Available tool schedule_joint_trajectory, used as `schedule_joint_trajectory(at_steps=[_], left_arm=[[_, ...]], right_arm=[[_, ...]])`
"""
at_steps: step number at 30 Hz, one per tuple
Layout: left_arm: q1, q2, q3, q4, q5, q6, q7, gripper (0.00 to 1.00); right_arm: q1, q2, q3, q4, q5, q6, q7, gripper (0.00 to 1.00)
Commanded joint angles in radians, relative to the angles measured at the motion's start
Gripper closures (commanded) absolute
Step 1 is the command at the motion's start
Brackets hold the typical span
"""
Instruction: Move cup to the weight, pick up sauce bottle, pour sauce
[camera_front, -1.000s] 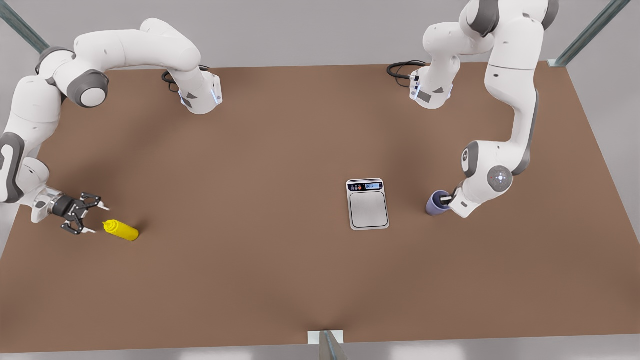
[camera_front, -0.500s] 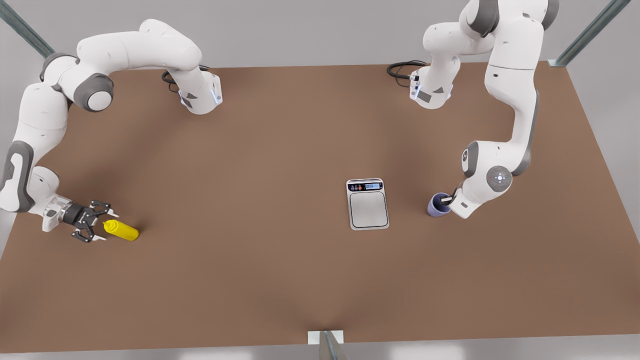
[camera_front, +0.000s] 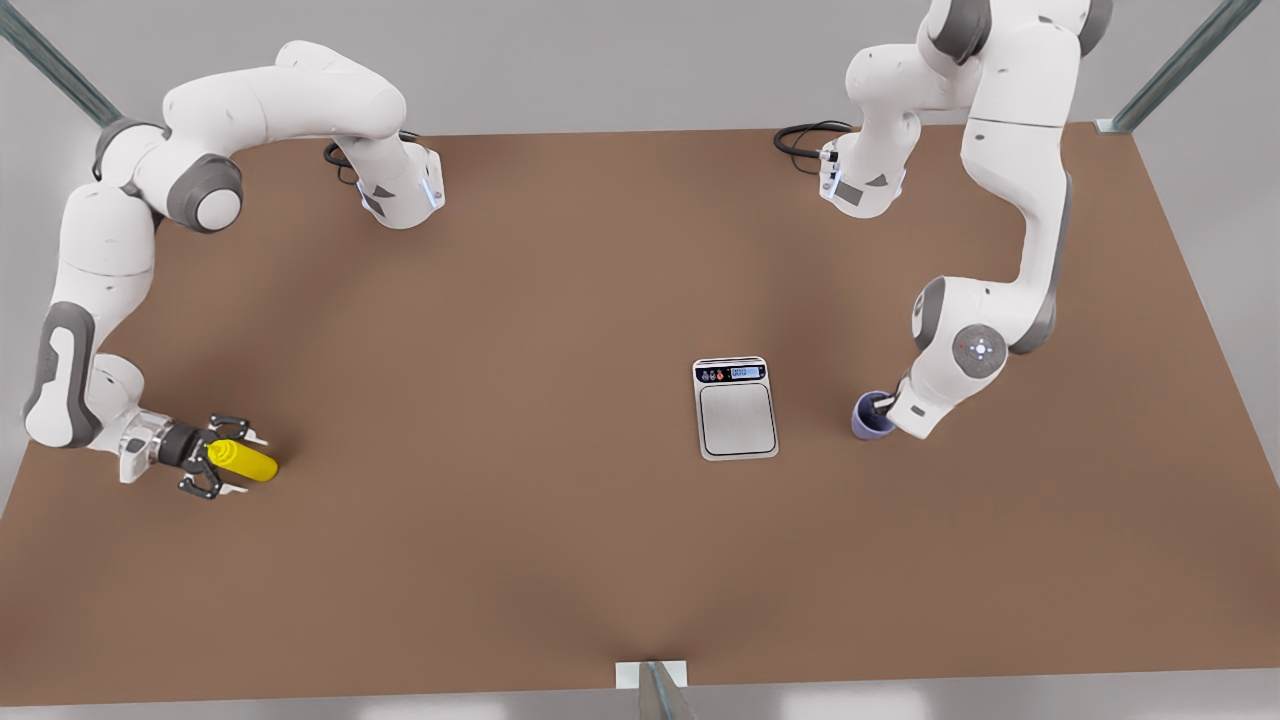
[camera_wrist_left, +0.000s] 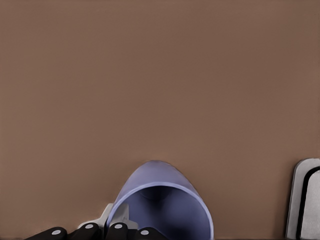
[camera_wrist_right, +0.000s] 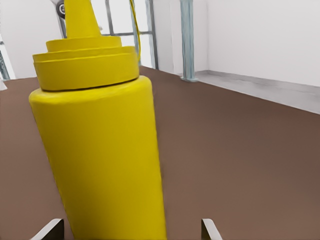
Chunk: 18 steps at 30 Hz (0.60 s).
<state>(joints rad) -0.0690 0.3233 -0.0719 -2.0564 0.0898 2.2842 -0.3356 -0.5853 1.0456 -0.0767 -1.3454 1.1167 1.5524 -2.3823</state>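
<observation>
The cup is gripped at its rim by the left gripper, beside the weight. The sauce bottle is straddled by the right gripper, fingers spread.

The bench is plain flat brown. On it, the weight is silver with a grey plate, a dark display strip and small coloured buttons. Beside the weight, the cup is plain lavender-blue. Far from the weight, the sauce bottle is bright yellow all over, nozzle included.
</observation>
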Motion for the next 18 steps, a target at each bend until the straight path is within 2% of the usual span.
schedule_joint_trajectory(at_steps=[1, 7, 12, 13, 14, 16, 18], left_arm=[[-0.02, -0.007, 0.0, 0.007, -0.096, -0.014, -0.022, 0.79], [-0.114, -0.026, -0.023, 0.053, -0.11, -0.075, -0.181, 0.79], [-0.175, 0.048, -0.052, 0.166, -0.111, -0.074, -0.359, 0.79], [-0.176, 0.074, -0.052, 0.196, -0.127, -0.072, -0.381, 0.79], [-0.201, 0.105, -0.052, 0.239, -0.139, -0.072, -0.405, 0.79], [-0.222, 0.132, -0.052, 0.282, -0.142, -0.071, -0.461, 0.79], [-0.236, 0.142, -0.052, 0.297, -0.173, -0.074, -0.476, 0.79]], right_arm=[[0.001, 0.001, 0.0, 0.0, 0.002, 0.0, 0.0, 0.0], [0.001, 0.011, 0.0, 0.0, 0.003, -0.002, -0.005, 0.0], [0.001, 0.011, 0.0, 0.0, 0.003, -0.002, -0.005, 0.0], [0.002, 0.011, 0.0, 0.0, 0.003, -0.002, -0.005, 0.13], [0.001, 0.011, 0.0, 0.0, 0.003, -0.002, -0.003, 0.17], [0.001, 0.011, 0.0, 0.0, 0.003, -0.002, -0.001, 0.32], [0.001, 0.011, 0.0, 0.002, 0.003, -0.002, -0.001, 0.35]])
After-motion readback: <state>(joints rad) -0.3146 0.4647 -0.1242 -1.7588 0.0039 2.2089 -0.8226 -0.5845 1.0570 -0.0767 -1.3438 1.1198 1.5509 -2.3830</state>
